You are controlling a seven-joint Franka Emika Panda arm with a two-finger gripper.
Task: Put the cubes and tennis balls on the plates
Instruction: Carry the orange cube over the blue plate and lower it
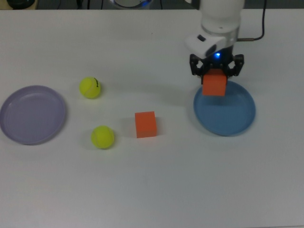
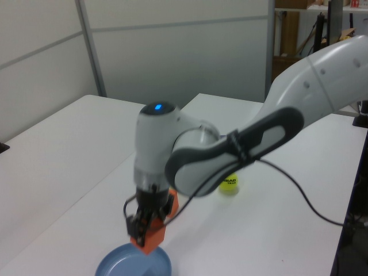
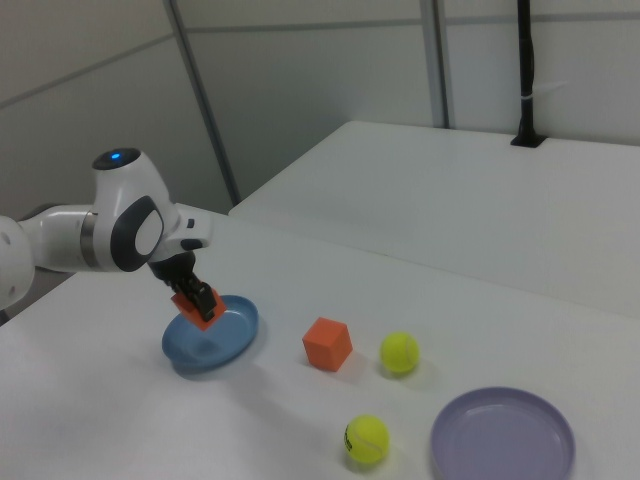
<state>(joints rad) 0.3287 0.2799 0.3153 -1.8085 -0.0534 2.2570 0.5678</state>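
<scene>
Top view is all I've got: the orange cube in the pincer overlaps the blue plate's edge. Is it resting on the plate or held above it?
Observer: Held above it. In the right view the cube hangs clear of the blue plate, and its shadow lies separately on the plate's floor.
Operator: Is it hanging level?
Observer: No. In the left view it sits tilted in the pincer, with one corner pointing down at the plate.

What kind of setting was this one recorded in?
Probably a lab or office workspace: plain white tables, grey partition walls, and a robot arm holding an orange cube over a blue plate.
</scene>
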